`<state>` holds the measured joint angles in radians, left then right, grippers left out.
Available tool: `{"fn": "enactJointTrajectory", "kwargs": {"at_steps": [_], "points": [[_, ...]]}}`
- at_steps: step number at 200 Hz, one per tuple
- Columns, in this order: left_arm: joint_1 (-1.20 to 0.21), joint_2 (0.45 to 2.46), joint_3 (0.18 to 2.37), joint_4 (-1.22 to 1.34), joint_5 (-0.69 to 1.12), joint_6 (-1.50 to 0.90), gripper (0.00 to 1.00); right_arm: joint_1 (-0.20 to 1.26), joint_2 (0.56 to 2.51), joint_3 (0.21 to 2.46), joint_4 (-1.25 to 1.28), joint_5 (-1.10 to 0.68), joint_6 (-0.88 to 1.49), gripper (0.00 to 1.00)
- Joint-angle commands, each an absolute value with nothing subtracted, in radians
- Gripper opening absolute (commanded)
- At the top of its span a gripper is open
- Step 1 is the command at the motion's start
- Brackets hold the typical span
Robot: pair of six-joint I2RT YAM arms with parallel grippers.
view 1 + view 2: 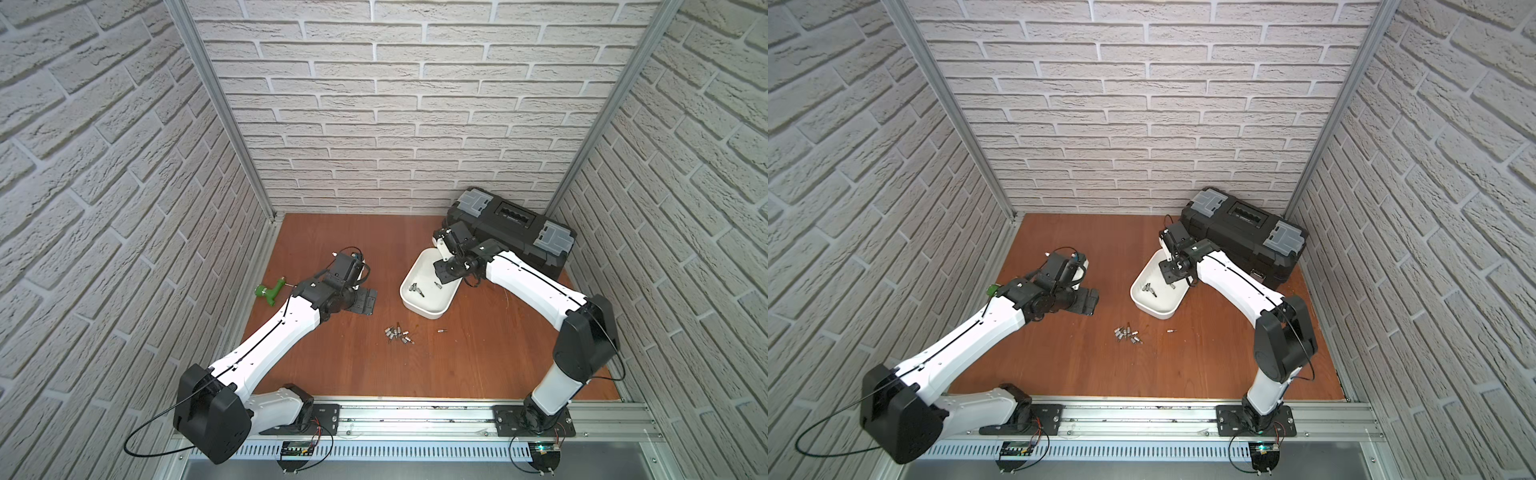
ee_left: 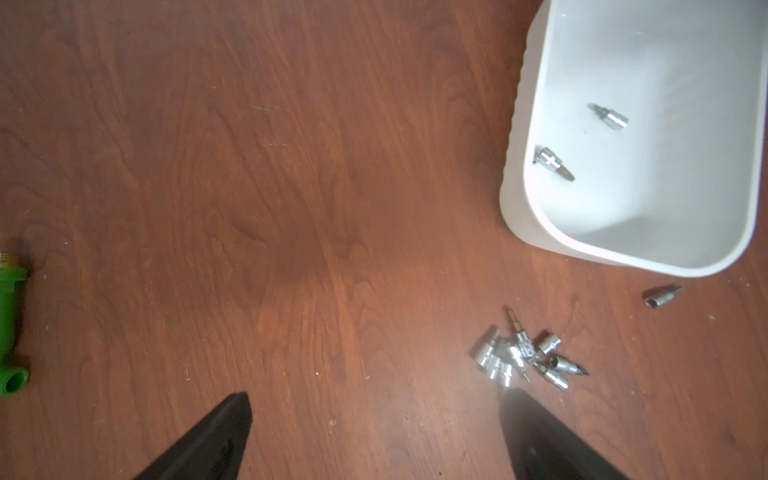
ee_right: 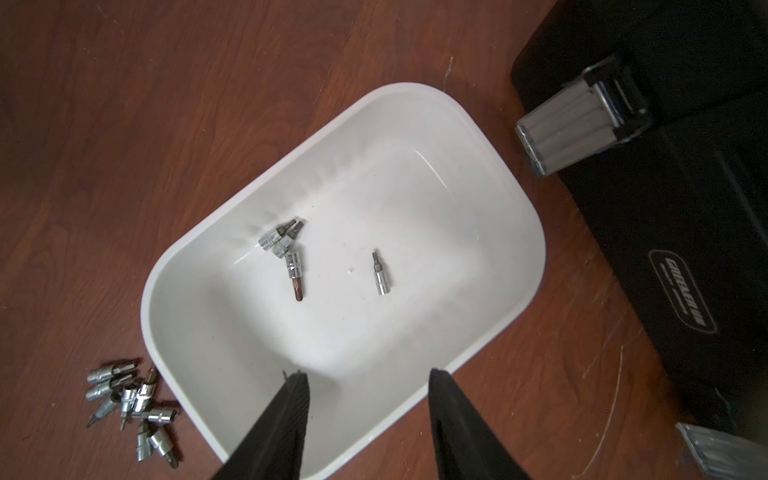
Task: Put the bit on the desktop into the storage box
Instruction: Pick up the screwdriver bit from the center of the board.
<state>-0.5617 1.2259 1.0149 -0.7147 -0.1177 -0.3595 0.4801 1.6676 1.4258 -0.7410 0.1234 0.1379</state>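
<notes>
Several silver bits lie in a heap on the reddish-brown desktop, and a single bit lies apart to their right. The white storage box stands behind them with several bits inside. My right gripper hangs over the box's near rim, open, with nothing between its fingers. To the left of the heap, my left gripper is wide open above bare wood and holds nothing.
A big black toolbox stands close behind and to the right of the storage box. A green pipe fitting lies at the left of the desktop. Brick-pattern walls enclose three sides, and an aluminium rail runs along the front.
</notes>
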Motion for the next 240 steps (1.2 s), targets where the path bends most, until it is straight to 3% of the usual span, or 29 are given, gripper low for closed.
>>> {"fn": "enactJointTrajectory", "kwargs": {"at_steps": [1,57,102,154,240], "points": [[-0.59,1.252,1.052,-0.759,-0.113,-0.347,0.98,0.472,1.57,1.365,-0.746,0.153,0.167,0.56],[-0.622,1.361,1.093,-0.786,-0.054,-0.295,0.92,0.449,1.318,1.195,-0.754,0.173,0.229,0.76],[-0.638,1.477,1.145,-0.816,-0.054,-0.25,0.87,0.423,1.15,1.069,-0.765,0.165,0.284,1.0],[-0.676,1.627,1.218,-0.861,-0.058,-0.208,0.76,0.407,1.012,0.935,-0.786,0.138,0.34,0.99],[-0.703,1.786,1.285,-0.891,0.033,-0.167,0.44,0.394,0.957,0.874,-0.807,0.161,0.356,0.99]]}}
